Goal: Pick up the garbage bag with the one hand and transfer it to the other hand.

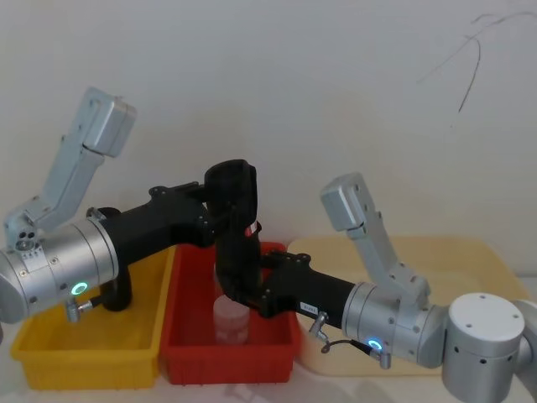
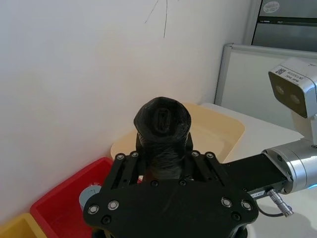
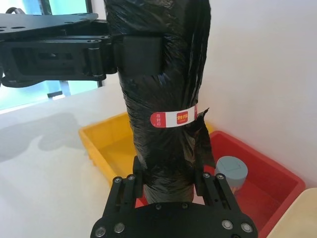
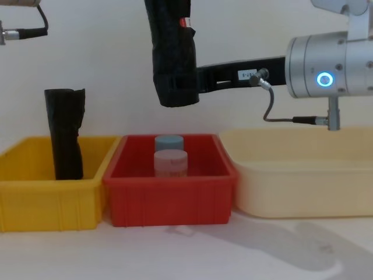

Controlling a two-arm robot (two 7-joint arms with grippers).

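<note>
Mid-handover: garbage bag (image 3: 158, 89) upright in the air above the red bin (image 4: 169, 201), left hand (image 1: 222, 217) clamped on its upper part, right hand (image 3: 168, 174) closed round its lower end. Risk: slick plastic slips if left releases early.

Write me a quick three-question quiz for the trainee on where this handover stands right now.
1. True or false: only one tool is shut on the garbage bag.
2. Which tool grips the bag's lower end? A) left tool B) right tool C) neither
3. Fill in: the bag is held upright in the air above the ___ bin.

Key
1. False. Both tools are clamped on it.
2. B. The left tool holds it higher up, above the red-and-white mark.
3. Red. The bag is over the red bin, clear of the two lidded jars inside.
</note>
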